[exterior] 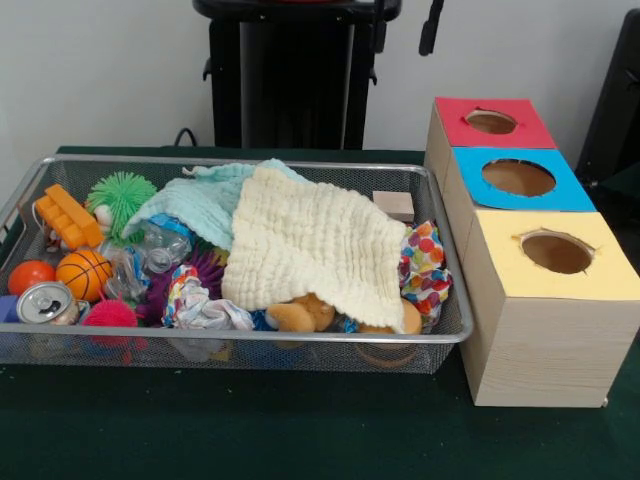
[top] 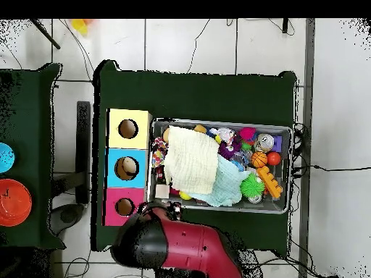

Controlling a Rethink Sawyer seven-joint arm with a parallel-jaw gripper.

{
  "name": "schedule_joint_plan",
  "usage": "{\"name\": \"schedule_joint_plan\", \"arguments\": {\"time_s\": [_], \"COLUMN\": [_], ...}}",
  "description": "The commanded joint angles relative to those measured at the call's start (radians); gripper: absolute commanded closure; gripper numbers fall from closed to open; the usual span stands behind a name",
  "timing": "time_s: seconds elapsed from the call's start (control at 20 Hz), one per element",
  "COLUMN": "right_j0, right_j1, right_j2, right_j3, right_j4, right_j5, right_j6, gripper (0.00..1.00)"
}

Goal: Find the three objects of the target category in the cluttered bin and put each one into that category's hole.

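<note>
Wire bin [exterior: 455, 330] on green table [exterior: 300, 430], crammed with toys. Cream cloth [exterior: 315, 245] draped over middle, pale blue cloth [exterior: 200, 200] behind it. Left end: basketball [exterior: 83, 274], can [exterior: 45, 303], orange brick [exterior: 68, 216], green spiky ball [exterior: 122, 192]. Plush toy [exterior: 300, 315] pokes from under cream cloth at near edge. Wood block [exterior: 393, 205] at far right corner. Just right of bin: three boxes with holes, red [exterior: 492, 122] far, blue [exterior: 518, 178] middle, yellow [exterior: 556, 252] near. Arm [top: 181, 246] drawn back over table edge; gripper open.
</note>
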Motion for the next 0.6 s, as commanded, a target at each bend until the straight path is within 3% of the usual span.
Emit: {"name": "schedule_joint_plan", "arguments": {"time_s": [0.05,0.6], "right_j0": [-0.045,-0.099], "right_j1": [0.095,0.195], "right_j2": [0.036,0.047], "right_j3": [-0.093,-0.189], "right_j4": [-0.064,-0.091], "right_j5": [-0.091,-0.128], "right_j6": [0.092,0.052], "gripper": [0.00,0.00]}}
